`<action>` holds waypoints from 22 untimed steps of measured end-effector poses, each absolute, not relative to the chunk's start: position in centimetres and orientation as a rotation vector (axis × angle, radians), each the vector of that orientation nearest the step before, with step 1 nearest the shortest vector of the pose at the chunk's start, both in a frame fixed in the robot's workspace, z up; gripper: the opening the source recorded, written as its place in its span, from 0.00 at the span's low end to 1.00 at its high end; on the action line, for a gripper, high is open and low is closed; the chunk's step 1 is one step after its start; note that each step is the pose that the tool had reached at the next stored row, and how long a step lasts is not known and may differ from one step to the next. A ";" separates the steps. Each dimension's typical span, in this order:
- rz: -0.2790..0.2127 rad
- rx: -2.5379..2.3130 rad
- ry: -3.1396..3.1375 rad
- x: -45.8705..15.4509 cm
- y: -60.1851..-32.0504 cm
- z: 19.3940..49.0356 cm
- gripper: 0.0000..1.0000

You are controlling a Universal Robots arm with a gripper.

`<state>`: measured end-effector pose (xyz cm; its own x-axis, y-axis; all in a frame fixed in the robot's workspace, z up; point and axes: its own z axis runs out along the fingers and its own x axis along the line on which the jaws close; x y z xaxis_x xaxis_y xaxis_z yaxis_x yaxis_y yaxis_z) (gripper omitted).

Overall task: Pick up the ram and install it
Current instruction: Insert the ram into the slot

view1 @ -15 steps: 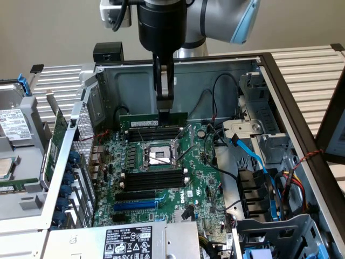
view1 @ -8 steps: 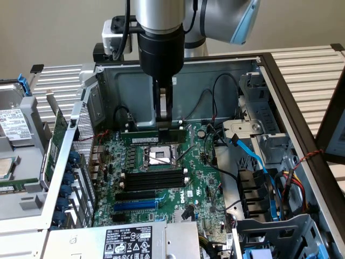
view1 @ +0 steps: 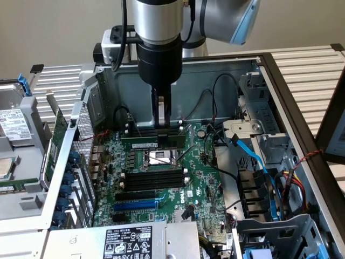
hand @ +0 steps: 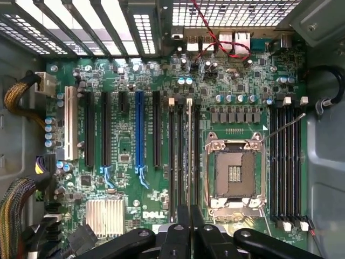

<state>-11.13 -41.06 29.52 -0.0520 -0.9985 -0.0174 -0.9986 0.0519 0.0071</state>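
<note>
The ram (view1: 141, 144) is a long green stick with a white label. It is held on edge in the air above the black memory slots on the near side of the empty CPU socket (view1: 160, 157) of the motherboard. My gripper (view1: 160, 127) comes straight down onto its top edge near the middle and is shut on it. In the wrist view the ram (hand: 188, 151) shows edge-on as a thin strip between two black slots, running out from between my black fingers (hand: 177, 237). It is not seated in the slot.
A bank of black slots (view1: 153, 181) and a blue expansion slot (view1: 135, 205) lie on the near side of the socket. Blue and black cables (view1: 253, 156) and drive bays crowd the exterior view's right. The case walls enclose the board.
</note>
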 end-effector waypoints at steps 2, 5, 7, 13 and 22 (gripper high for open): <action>0.016 -2.152 2.268 -11.3 -41.1 29.3 0.13; -0.002 -2.144 2.259 -11.6 -41.1 29.1 0.13; -0.004 -2.143 2.258 -11.6 -41.1 28.7 0.13; -0.006 -2.143 2.259 -11.7 -41.1 28.1 0.13; -0.030 -2.154 2.269 -11.7 -41.1 27.4 0.13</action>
<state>-11.68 -41.13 27.41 -0.0519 -0.9986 0.0033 -0.9984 0.0519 -0.0229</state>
